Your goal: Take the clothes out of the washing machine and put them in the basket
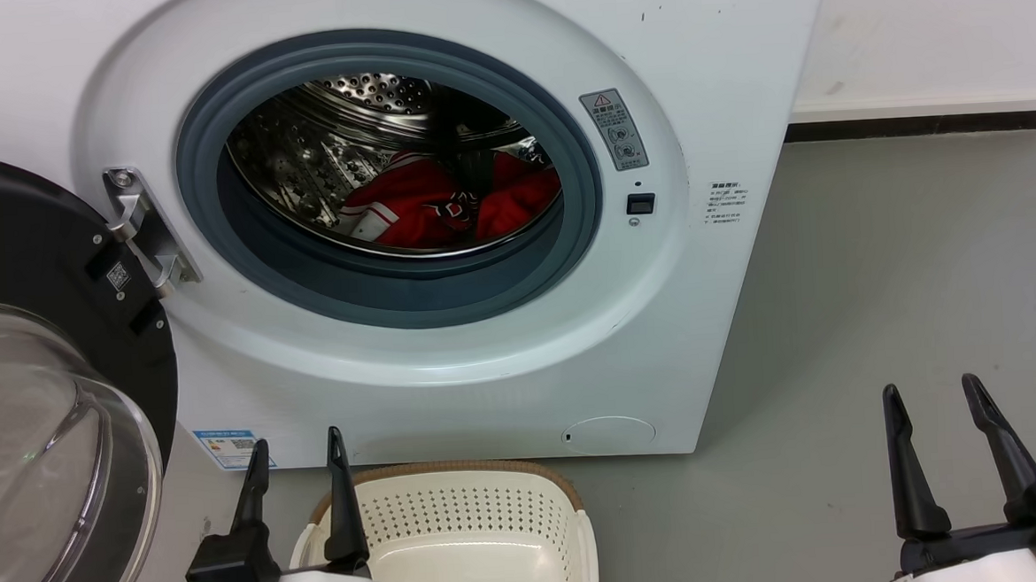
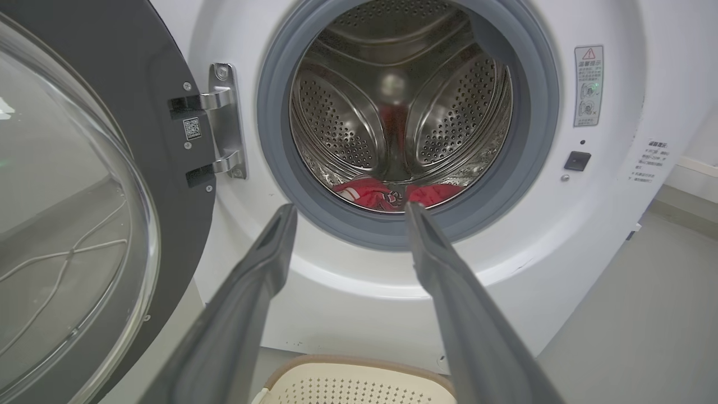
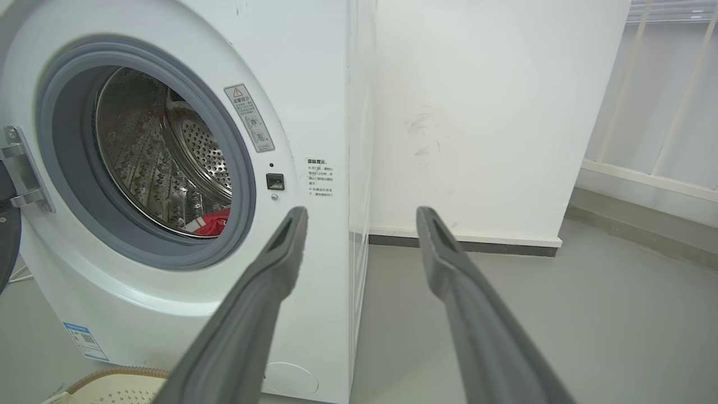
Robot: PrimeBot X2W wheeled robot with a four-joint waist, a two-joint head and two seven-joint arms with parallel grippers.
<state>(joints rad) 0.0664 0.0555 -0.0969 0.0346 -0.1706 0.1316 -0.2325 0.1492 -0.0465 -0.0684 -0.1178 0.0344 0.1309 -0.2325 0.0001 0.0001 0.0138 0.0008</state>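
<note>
Since the bright red soft fabric clothes (image 1: 429, 209) lie limp low inside the large white front-loading washing machine (image 1: 487, 372), we would pinch a fold, left tool (image 1: 297, 437) and right tool (image 1: 929, 385) spread empty before it.

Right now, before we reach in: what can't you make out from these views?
- Clothes: garment count unclear; they are bunched together, and the lower part sits behind the grey gasket in the head view.
- Basket: near half cut off by the head view's bottom edge; left claw overlaps its left corner.
- Warning sticker: print too small to read.
- Door: cut off by the head view's left edge.
</note>
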